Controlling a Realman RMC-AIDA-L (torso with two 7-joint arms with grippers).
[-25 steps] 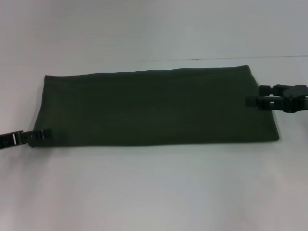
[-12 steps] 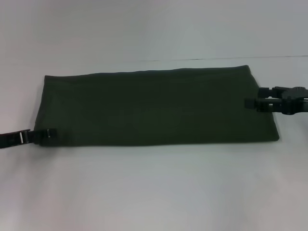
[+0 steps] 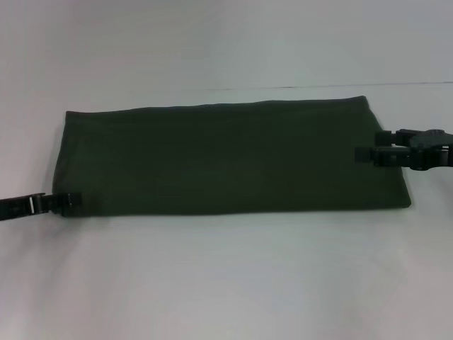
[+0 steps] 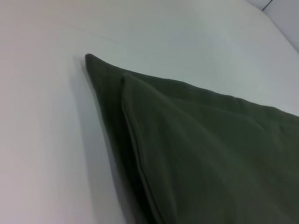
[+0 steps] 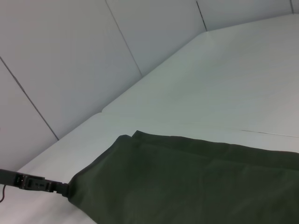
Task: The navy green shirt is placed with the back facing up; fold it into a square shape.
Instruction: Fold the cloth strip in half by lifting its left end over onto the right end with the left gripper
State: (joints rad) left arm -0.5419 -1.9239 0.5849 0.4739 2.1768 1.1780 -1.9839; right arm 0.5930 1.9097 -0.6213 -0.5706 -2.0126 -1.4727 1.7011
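The dark green shirt (image 3: pixel 233 156) lies flat on the white table as a long folded rectangle, plain side up. My left gripper (image 3: pixel 71 202) meets its near-left corner at table height. The right wrist view shows that same left gripper (image 5: pixel 63 187) touching the corner of the shirt (image 5: pixel 187 186). My right gripper (image 3: pixel 368 144) reaches in over the shirt's right edge. It is open, with one finger higher than the other. In the left wrist view the shirt (image 4: pixel 201 154) shows stacked layers along its edge.
The white table (image 3: pixel 226 283) spreads wide around the cloth, with a thin seam line (image 3: pixel 318 87) behind it. Grey wall panels (image 5: pixel 70 56) stand beyond the table's far edge.
My left gripper pushed in against the near-left corner, which shifted slightly right. My right gripper crept a little further left over the shirt's right edge.
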